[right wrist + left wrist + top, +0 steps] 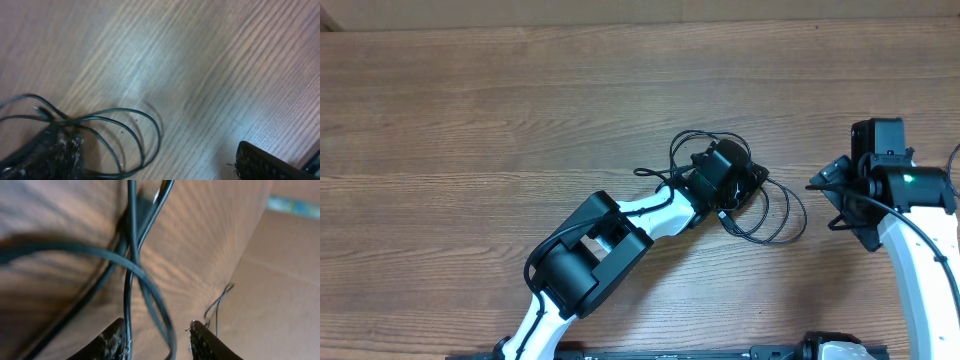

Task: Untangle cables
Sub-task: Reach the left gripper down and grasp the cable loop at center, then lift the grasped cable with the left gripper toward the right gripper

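Observation:
The cables (772, 214) are thin black cords lying in overlapping loops at the table's middle right. My left gripper (732, 188) is down on top of the bundle and hides its centre. In the left wrist view its jaws (157, 341) stand apart. One cable strand (131, 255) runs along the left finger and a loop hangs in the gap, neither of them pinched. My right gripper (829, 201) hovers just right of the loops, open wide and holding nothing. In the right wrist view the cable loops (145, 131) curl beside its left finger (55, 155), and the gripper (155, 161) is over bare wood.
The brown wooden table (470, 130) stretches to the left and the back. The left arm's white and black links (590, 255) cross the front centre. The right arm (910, 240) stands at the right edge, with its own thicker black wire along it.

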You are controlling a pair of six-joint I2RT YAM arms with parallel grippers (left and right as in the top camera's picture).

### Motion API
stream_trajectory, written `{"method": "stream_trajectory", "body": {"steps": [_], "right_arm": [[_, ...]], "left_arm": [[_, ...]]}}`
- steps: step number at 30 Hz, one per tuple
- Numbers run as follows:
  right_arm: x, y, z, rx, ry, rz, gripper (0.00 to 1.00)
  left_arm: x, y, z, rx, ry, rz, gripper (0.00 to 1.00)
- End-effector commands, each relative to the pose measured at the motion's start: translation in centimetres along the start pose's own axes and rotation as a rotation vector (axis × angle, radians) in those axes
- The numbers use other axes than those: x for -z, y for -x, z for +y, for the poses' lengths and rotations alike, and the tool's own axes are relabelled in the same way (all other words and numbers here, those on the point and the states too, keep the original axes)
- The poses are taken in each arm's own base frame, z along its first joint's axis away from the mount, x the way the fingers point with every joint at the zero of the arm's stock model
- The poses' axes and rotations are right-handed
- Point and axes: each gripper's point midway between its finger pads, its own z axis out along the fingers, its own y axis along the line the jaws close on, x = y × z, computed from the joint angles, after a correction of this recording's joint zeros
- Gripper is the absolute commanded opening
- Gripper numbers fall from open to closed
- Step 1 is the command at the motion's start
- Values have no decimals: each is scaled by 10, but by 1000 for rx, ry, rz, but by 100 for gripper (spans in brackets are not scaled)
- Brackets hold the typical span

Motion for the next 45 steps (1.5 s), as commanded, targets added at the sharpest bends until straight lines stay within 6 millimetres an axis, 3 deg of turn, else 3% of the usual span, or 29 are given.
{"method": "stream_trajectory", "body": {"steps": [1,10,19,24,28,30,31,33,37,39,41,42,45], "right_arm": [[-3,1,-4,-3,-16,-10,100],[-3,1,-4,-3,-15,-11,100],[-3,1,-2,19,-8,-11,100],[-3,-1,-1,22,1,1,100],[-3,-6,3,39,25,31,100],[-3,-7,4,49,28,36,100],[-3,-8,3,49,25,38,100],[-3,-8,2,50,23,41,100],[-3,-9,3,50,26,43,100],[-3,-12,5,50,40,58,100],[-3,-14,8,52,58,74,100],[-2,-17,18,93,107,94,100],[3,-23,41,187,238,130,100]], "left_arm": [[-1,19,-1,-2,-13,-107,40],[-1,24,-2,-5,-20,-151,34],[-5,19,-1,-27,-35,-219,34],[-6,20,0,-29,-33,-234,25],[-22,14,9,-37,-61,-203,20],[-30,11,11,-42,-94,-182,12],[-32,11,9,-46,-112,-171,6],[-32,11,-1,-106,-154,-142,4],[-13,12,-48,-363,-288,-55,4],[7,19,-65,-461,-301,-11,4],[27,31,-70,-490,-255,16,4],[50,44,-72,-527,-196,19,4],[90,60,-77,-619,-113,-9,4]]}}
